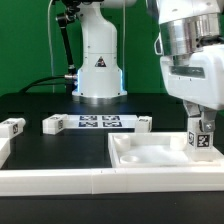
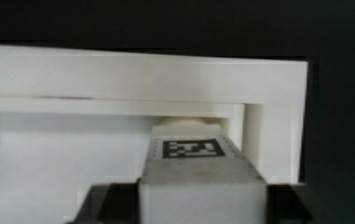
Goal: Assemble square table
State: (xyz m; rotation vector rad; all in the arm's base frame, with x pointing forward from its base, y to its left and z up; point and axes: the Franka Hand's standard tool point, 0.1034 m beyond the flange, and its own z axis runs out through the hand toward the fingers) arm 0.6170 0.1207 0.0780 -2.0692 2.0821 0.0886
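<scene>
The square tabletop [image 1: 150,152] lies flat on the black table, at about five o'clock in the exterior view, with its raised rim [image 2: 138,80] up. Over its three o'clock end the gripper [image 1: 199,126] is clamped on one leg [image 1: 200,141], which it holds upright with the tag outward. The wrist view puts that leg [image 2: 192,165] just inside a corner of the rim, beside what looks like a round socket [image 2: 188,126]. I cannot tell whether the leg touches the slab. This looks like the step of seating a leg, so the next move calls for letting go of it, then probably gripping it again to turn it in. One loose leg [image 1: 145,123] sits at the slab's twelve o'clock, and two more [image 1: 52,124] [image 1: 12,127] lie well apart at ten o'clock. The marker board [image 1: 100,122] lies between these legs. The border rail [image 1: 60,180] runs along six o'clock.
</scene>
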